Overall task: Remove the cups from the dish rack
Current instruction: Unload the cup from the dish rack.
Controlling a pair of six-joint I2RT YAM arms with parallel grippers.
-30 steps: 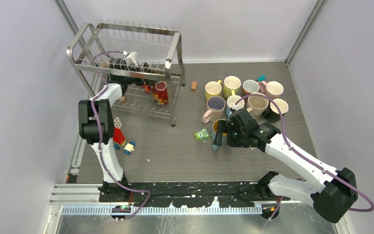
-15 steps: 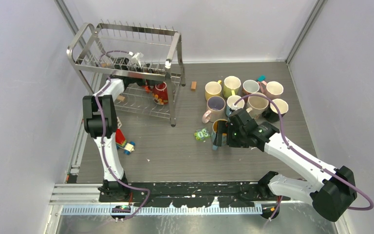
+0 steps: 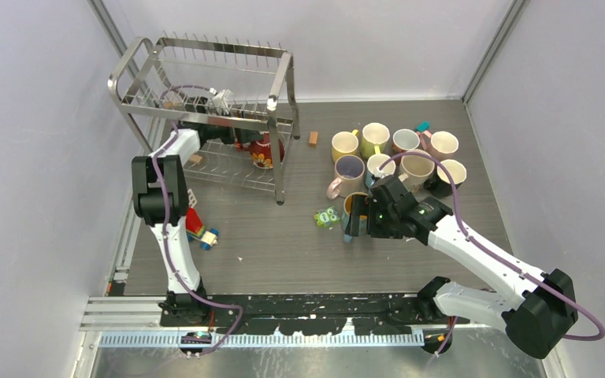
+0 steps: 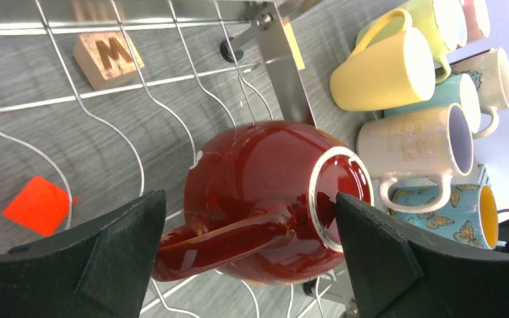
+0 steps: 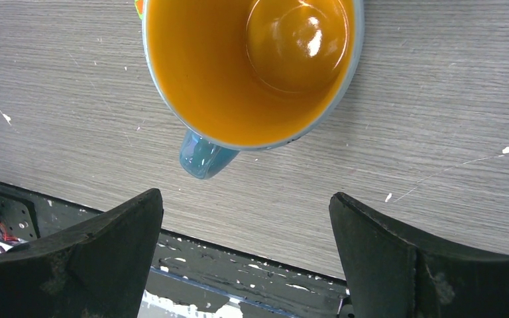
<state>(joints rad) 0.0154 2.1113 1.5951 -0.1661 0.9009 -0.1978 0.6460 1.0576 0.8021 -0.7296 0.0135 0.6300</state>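
— What surface is seen, and what is nearest?
— A grey wood-grain table [image 3: 268, 244] is enclosed by pale walls. Nearest, the right gripper [image 3: 354, 223] is held spread wide above a blue mug [image 5: 238, 59] with an orange inside. Nothing is gripped. The mug is stood upright on the table, its handle turned toward the fingers. A green cube [image 3: 327, 216] is set just beside it.
— And farther back?
— A cluster of pastel mugs [image 3: 416, 167] is gathered upright on the table behind. At the far left, the left gripper [image 4: 248, 202] is reached into the dish rack [image 3: 282, 87], fully spread on either side of a red mug [image 4: 265, 179] stood upside down on the lower wire tier. Whether the mug is touched cannot be told. A lettered wooden block [image 4: 108, 58] and an orange block [image 4: 36, 205] are seen beneath the wires.
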